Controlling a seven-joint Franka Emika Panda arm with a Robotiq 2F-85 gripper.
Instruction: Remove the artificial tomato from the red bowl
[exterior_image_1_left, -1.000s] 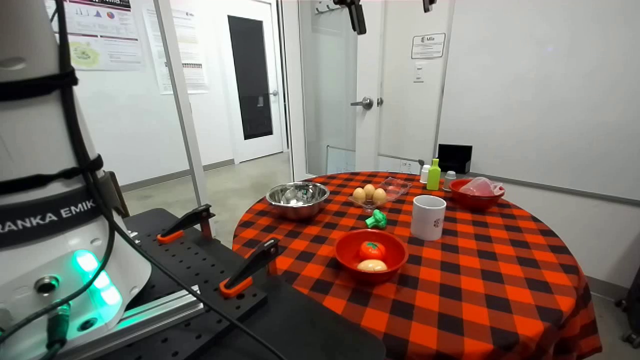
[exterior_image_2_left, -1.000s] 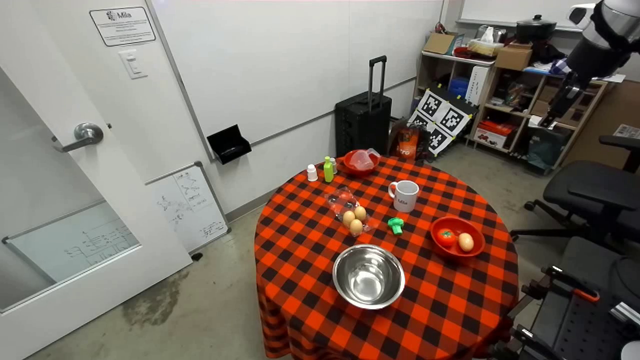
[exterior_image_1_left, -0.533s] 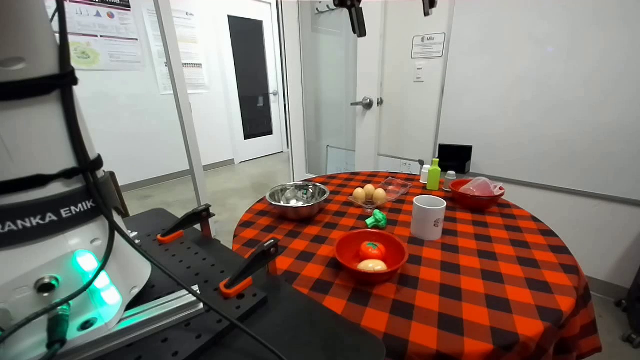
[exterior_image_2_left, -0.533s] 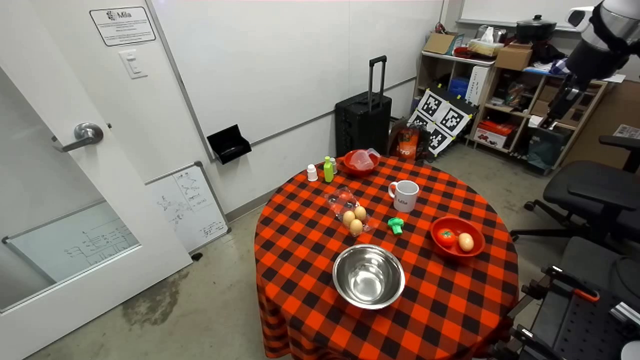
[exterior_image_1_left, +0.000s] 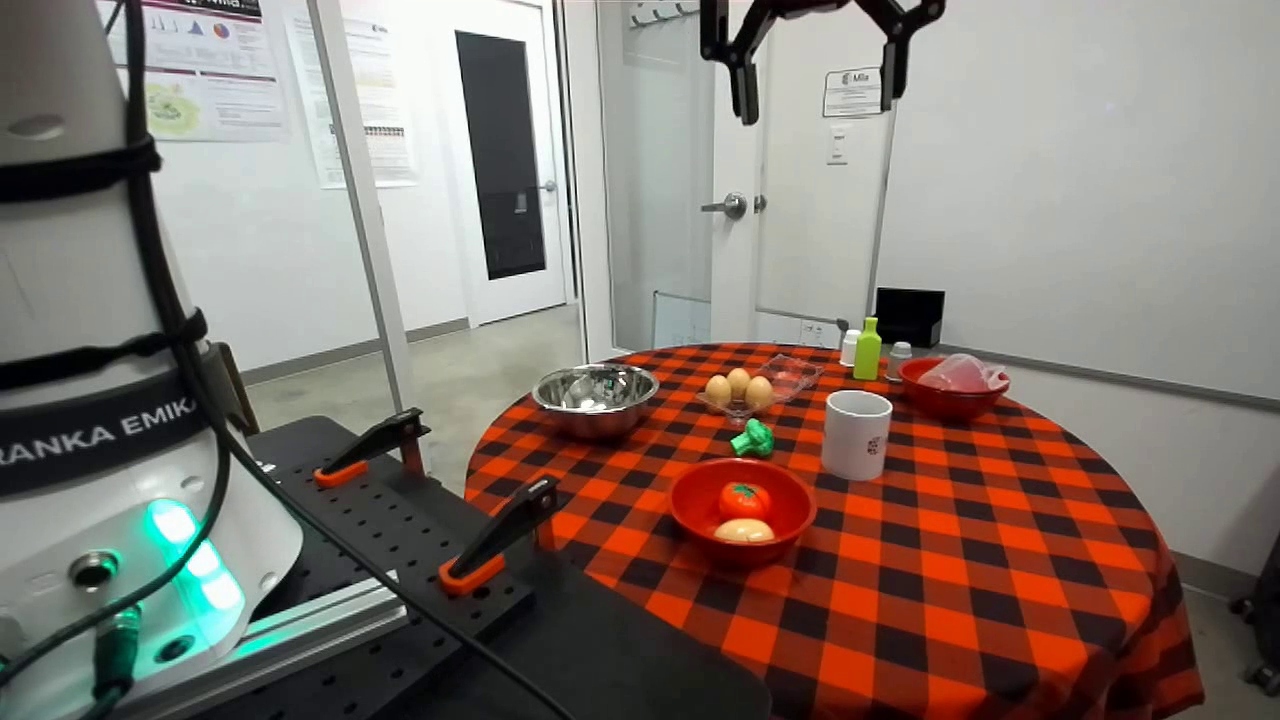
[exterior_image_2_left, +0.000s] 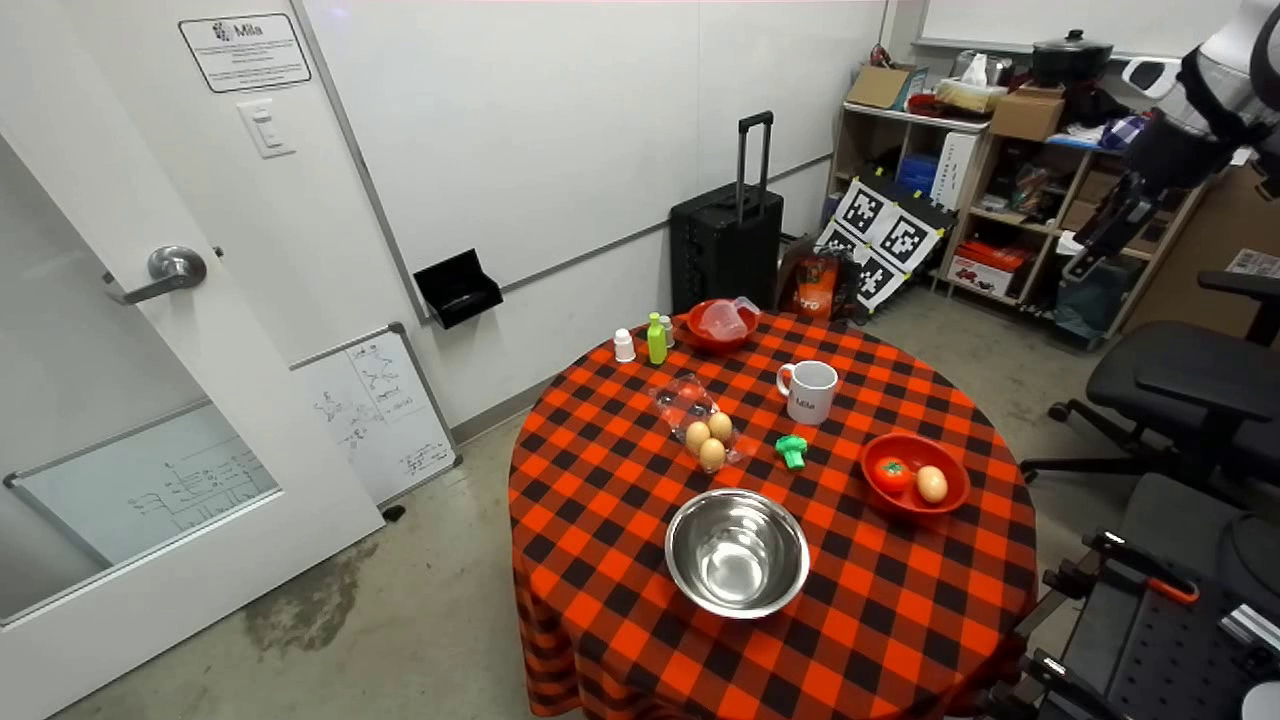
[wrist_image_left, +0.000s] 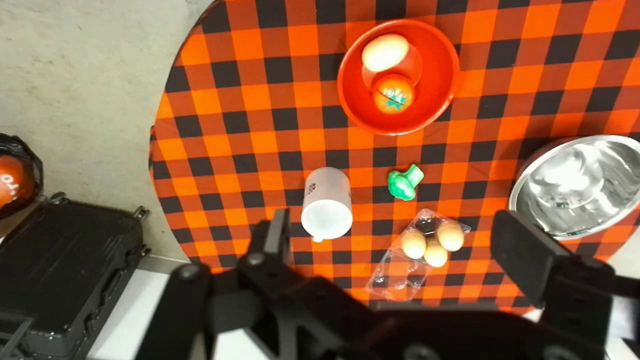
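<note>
Round table (exterior_image_2_left: 610, 540) in red-black checked cloth (exterior_image_1_left: 930, 600). Wide, shallow orange-red bowl (exterior_image_1_left: 790, 505) near table edge, gap to cylindrical white mug (exterior_image_1_left: 856, 436). Black fingers (exterior_image_1_left: 745, 95) spread wide, well apart from bowl. Round green-topped red tomato (exterior_image_1_left: 744, 503) inside bowl.

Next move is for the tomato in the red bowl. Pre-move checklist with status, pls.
1. The tomato is inside the red bowl: ok.
2. The red bowl stands upright on the checkered cloth: ok.
3. The gripper is open, with nothing between its jaws: ok.
4. The gripper is lined up over the tomato: not ok; it hangs high above the cloth, and in the wrist view the tomato sits off the gap between the jaws.
5. Room for a jaw between the tomato and the egg: cannot tell; they lie so close that contact can't be ruled out, so a jaw might nudge the egg.
</note>
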